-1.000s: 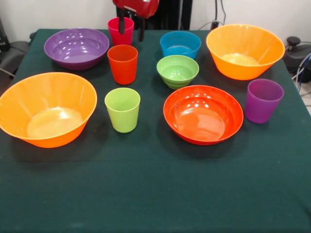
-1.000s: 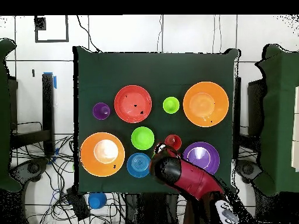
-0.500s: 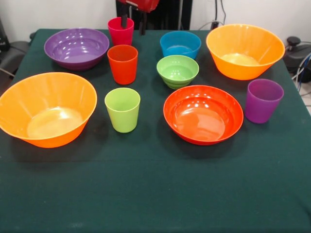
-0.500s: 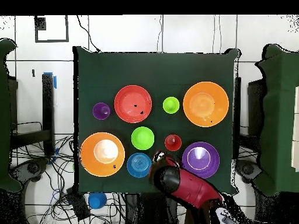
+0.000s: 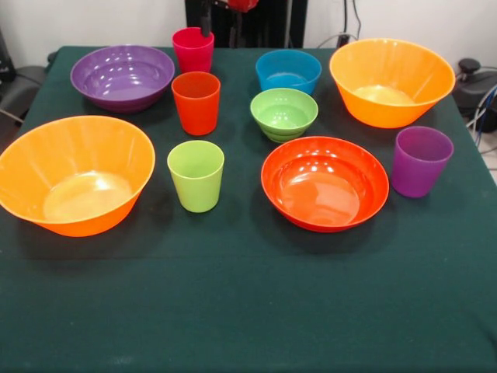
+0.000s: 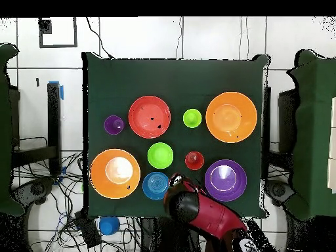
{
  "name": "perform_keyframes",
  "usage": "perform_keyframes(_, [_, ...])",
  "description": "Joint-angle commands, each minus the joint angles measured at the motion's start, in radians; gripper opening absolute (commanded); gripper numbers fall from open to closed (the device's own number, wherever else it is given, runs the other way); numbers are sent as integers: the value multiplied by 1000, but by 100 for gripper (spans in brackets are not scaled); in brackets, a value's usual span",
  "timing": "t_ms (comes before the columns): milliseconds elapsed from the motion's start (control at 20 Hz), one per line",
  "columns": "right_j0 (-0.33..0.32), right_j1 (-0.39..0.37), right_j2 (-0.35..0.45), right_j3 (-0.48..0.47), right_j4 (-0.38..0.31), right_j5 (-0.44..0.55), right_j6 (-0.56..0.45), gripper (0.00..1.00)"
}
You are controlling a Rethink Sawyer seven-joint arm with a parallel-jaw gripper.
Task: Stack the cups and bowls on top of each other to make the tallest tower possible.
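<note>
Four cups stand apart on the table: crimson (image 5: 192, 48) at the back, orange-red (image 5: 196, 101) (image 6: 194, 160), lime green (image 5: 196, 175) (image 6: 191, 118) and purple (image 5: 420, 161) (image 6: 113, 125). The bowls stand singly too: two large orange (image 5: 74, 175) (image 5: 391, 81), purple (image 5: 122, 76), red-orange (image 5: 324, 183), small lime (image 5: 284, 113) and small blue (image 5: 288, 70). No tower shows; nothing is stacked. My gripper (image 5: 220, 17) hangs open and empty at the top edge, above and just right of the crimson cup. In the overhead view the arm (image 6: 197, 209) covers that cup.
The table (image 5: 248, 311) has a dark green cloth, bare across its front half. A blue object (image 6: 109, 225) and cables lie on the floor beside the robot's base. Dark furniture stands at both sides of the table.
My gripper has drawn back toward the pedestal, empty. The cup stayed in place. Nothing else moved.
</note>
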Motion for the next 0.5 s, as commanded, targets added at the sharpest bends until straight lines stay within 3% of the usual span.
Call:
perform_keyframes(50, [12,52,75,54,-46,-44,146,100])
perform_keyframes(500, [-22,101,63,85,-100,-130,151,100])
